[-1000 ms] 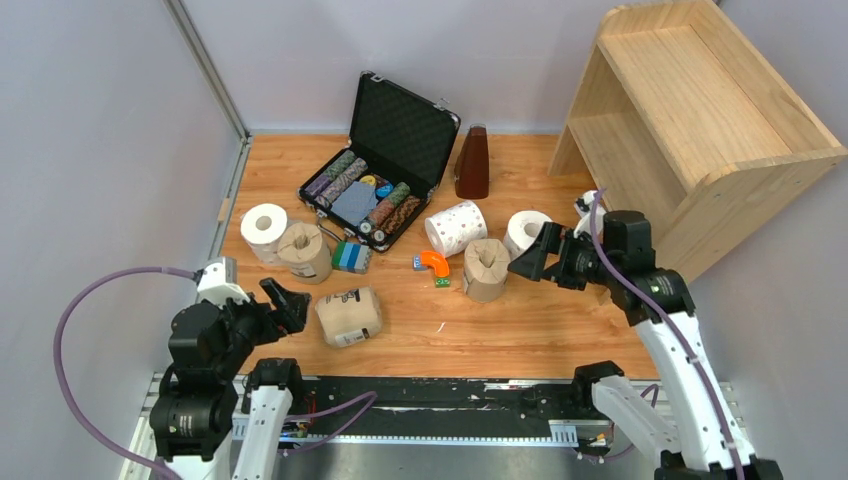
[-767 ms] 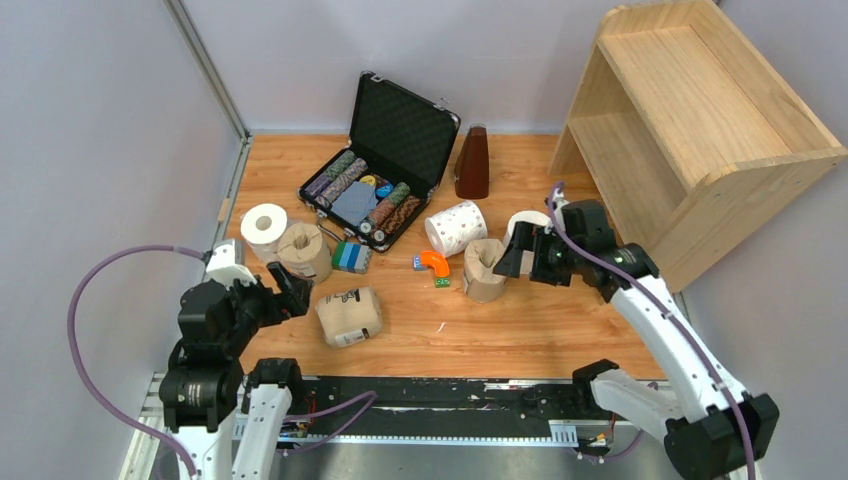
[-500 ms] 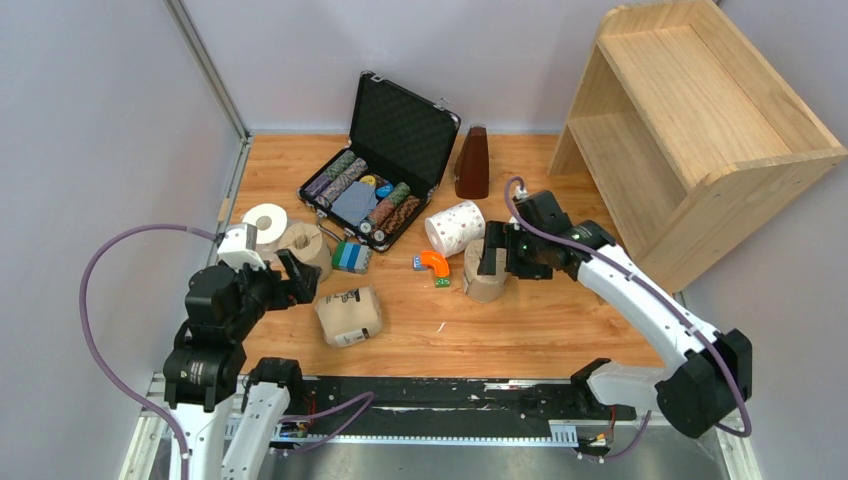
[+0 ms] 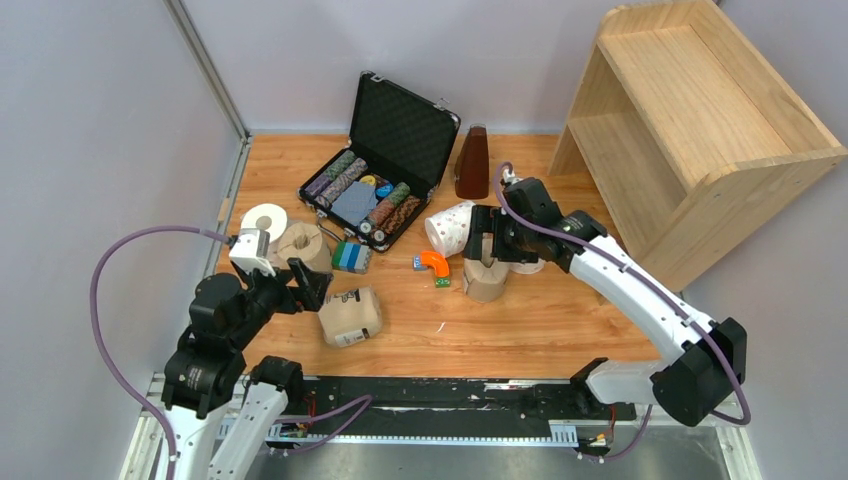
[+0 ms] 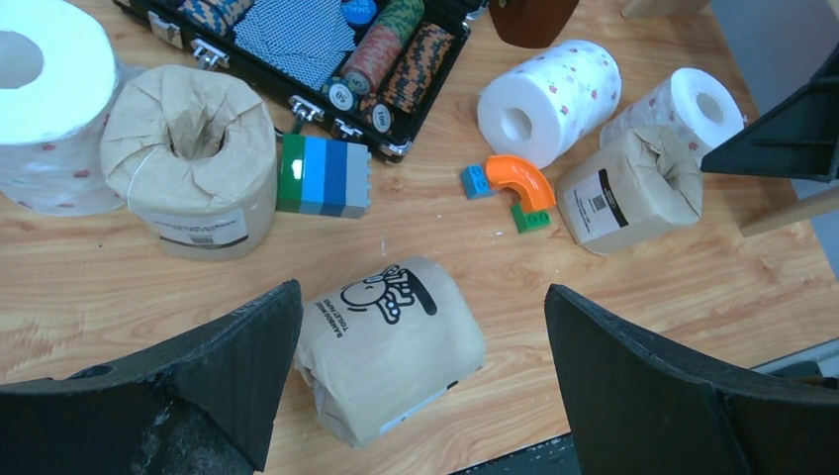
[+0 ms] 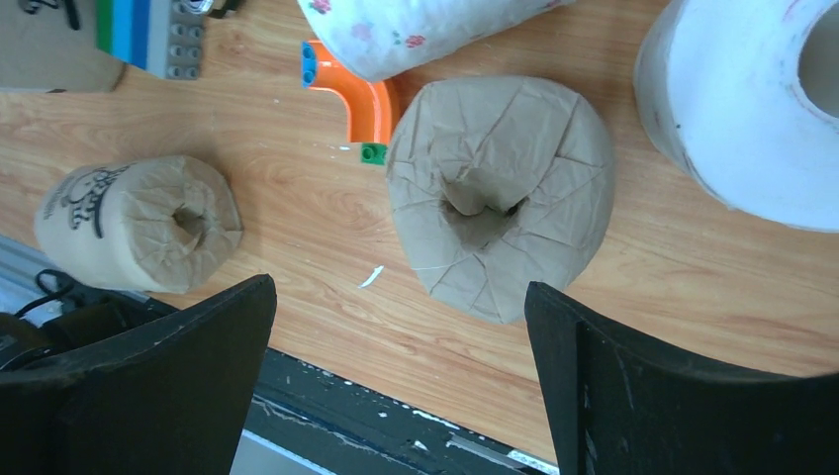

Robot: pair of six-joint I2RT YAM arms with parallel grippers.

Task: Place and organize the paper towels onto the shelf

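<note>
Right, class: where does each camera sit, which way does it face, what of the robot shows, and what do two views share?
Top external: above and behind the bases, looks down on the table; both arms show.
Left wrist: on that arm, looks down at the lying tan roll; own fingers show.
Right wrist: on that arm, looks down at the upright tan roll; own fingers show.
Shared: both wrist views show both rolls.

The top camera overlooks the whole desk (image 4: 520,330) from behind; both wrist cameras look closely down, sharing the orange elbow (image 5: 519,183).
</note>
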